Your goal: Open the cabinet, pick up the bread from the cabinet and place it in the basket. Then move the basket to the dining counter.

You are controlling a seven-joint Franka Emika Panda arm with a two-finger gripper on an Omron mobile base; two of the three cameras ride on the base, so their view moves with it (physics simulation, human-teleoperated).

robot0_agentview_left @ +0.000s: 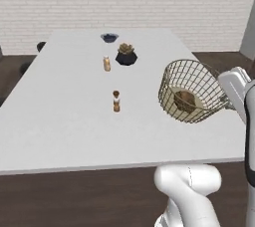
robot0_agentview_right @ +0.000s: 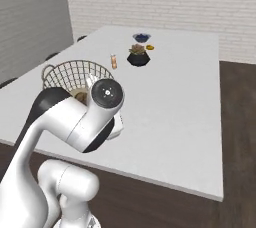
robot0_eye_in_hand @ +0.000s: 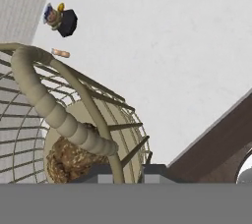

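Observation:
The wire basket (robot0_agentview_left: 191, 90) hangs tilted over the near right part of the white dining counter (robot0_agentview_left: 64, 121), its mouth turned toward the left base camera. The dark brown bread (robot0_agentview_left: 185, 100) lies on its tan bottom. My gripper (robot0_agentview_left: 227, 102) is shut on the basket's rim at its right side. In the hand view the thick rim (robot0_eye_in_hand: 47, 100) and a thin wire run down between my finger tips (robot0_eye_in_hand: 100, 173), with the bread (robot0_eye_in_hand: 69, 156) just beyond. From the right base view, my arm covers much of the basket (robot0_agentview_right: 70, 72).
Along the counter's middle stand a small wooden mill (robot0_agentview_left: 116, 101), a shaker (robot0_agentview_left: 106, 63), a black plant pot (robot0_agentview_left: 126, 55) and a blue bowl (robot0_agentview_left: 109, 37). The counter's near edge (robot0_agentview_left: 99, 167) drops to dark wood floor. A dark stool (robot0_agentview_left: 41, 46) shows far left.

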